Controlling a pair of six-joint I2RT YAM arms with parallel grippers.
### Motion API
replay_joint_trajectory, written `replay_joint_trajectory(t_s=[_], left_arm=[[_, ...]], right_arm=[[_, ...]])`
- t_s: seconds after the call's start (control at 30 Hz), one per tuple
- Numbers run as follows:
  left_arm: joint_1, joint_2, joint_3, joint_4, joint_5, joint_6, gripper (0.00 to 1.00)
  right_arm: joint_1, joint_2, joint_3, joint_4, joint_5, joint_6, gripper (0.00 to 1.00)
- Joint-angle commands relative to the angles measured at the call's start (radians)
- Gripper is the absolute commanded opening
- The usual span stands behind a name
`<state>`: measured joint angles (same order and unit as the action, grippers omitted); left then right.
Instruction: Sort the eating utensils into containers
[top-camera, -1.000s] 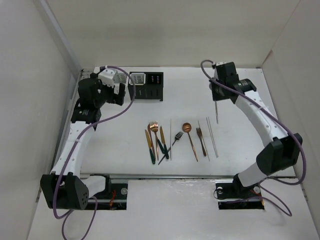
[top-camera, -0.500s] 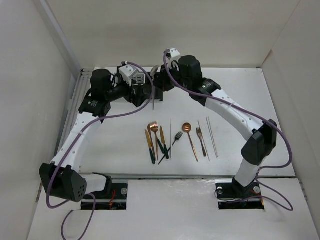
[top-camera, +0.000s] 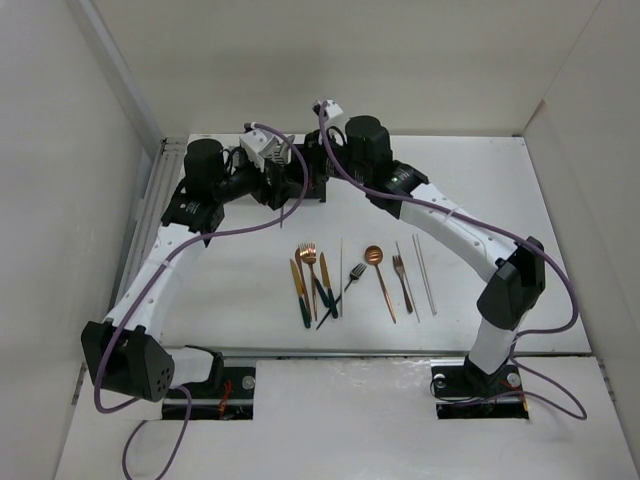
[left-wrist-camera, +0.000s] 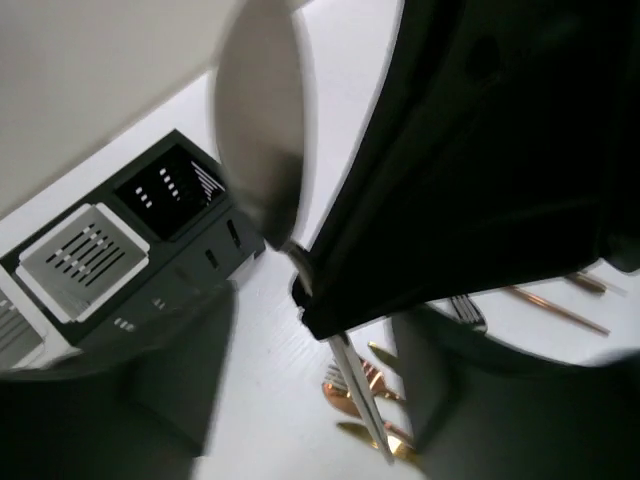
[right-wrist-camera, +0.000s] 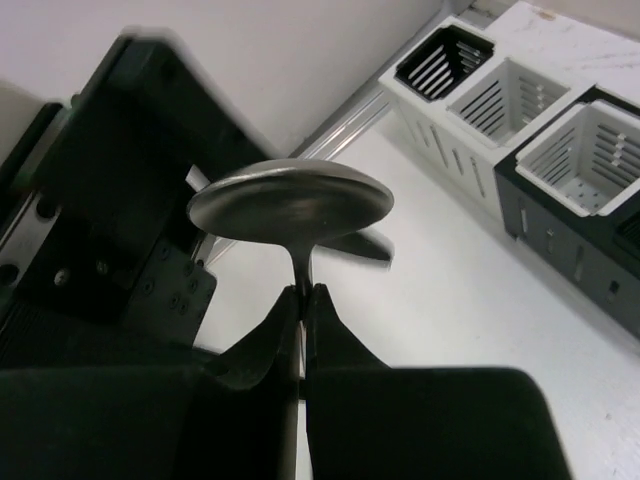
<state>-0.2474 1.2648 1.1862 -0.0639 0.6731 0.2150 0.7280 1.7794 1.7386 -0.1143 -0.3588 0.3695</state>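
The right pincer (right-wrist-camera: 300, 300) is pinching a silver spoon (right-wrist-camera: 290, 205) tight by its neck, maybe so the handle can slide into a box. The boxes (right-wrist-camera: 455, 150) are sitting near it, at the far edge of the table. The left pincer (top-camera: 283, 187) is apart.

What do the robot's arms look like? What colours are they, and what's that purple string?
The left arm and the right arm look alike. Each has smooth white tube-shaped links joined by chunky, rounded black joints, and sits on a black base. The purple string is a thin purple cable that loops loosely along each arm. The fingers are black with flat sides.
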Motion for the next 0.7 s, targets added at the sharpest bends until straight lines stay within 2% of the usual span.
replay_joint_trajectory(t_s=[0.0,0.1,0.13,0.17,0.23,0.27,0.33,0.43,0.47,0.5,0.53,0.67], left_arm=[[-0.004,0.002,-0.007,0.096,-0.001,-0.043,0.52],[-0.004,0.013,0.003,0.096,-0.029,-0.054,0.23],[-0.004,0.025,0.003,0.096,-0.029,-0.065,0.06],[-0.004,0.025,0.003,0.096,-0.043,-0.065,0.0],[-0.004,0.036,0.013,0.096,-0.056,-0.065,0.0],[-0.004,0.045,0.013,0.096,-0.069,-0.065,0.0],[-0.004,0.059,0.023,0.096,-0.107,-0.065,0.0],[0.005,0.085,0.045,0.117,-0.162,-0.065,0.0],[0.005,0.102,0.046,0.118,-0.177,-0.065,0.0],[0.014,0.119,0.058,0.145,-0.194,-0.065,0.0],[0.029,0.128,0.068,0.162,-0.234,-0.065,0.0],[0.103,0.174,0.09,0.272,-0.373,-0.065,0.0]], right_arm=[[0.01,0.002,0.033,0.091,-0.028,0.02,0.0],[0.01,0.011,0.033,0.091,-0.037,0.02,0.0],[0.01,0.02,0.042,0.091,-0.037,0.02,0.0],[0.01,0.02,0.042,0.091,-0.037,0.02,0.0],[0.01,0.032,0.056,0.091,-0.037,0.02,0.0],[0.01,0.043,0.067,0.091,-0.037,0.02,0.04],[0.001,0.054,0.091,0.091,-0.057,0.02,0.22],[-0.032,0.078,0.122,0.091,-0.094,0.02,0.4],[-0.054,0.093,0.146,0.091,-0.103,0.02,0.52],[-0.067,0.104,0.157,0.091,-0.103,0.02,0.91],[-0.079,0.104,0.167,0.091,-0.103,0.02,1.0],[-0.172,0.135,0.193,0.091,-0.114,0.02,1.0]])
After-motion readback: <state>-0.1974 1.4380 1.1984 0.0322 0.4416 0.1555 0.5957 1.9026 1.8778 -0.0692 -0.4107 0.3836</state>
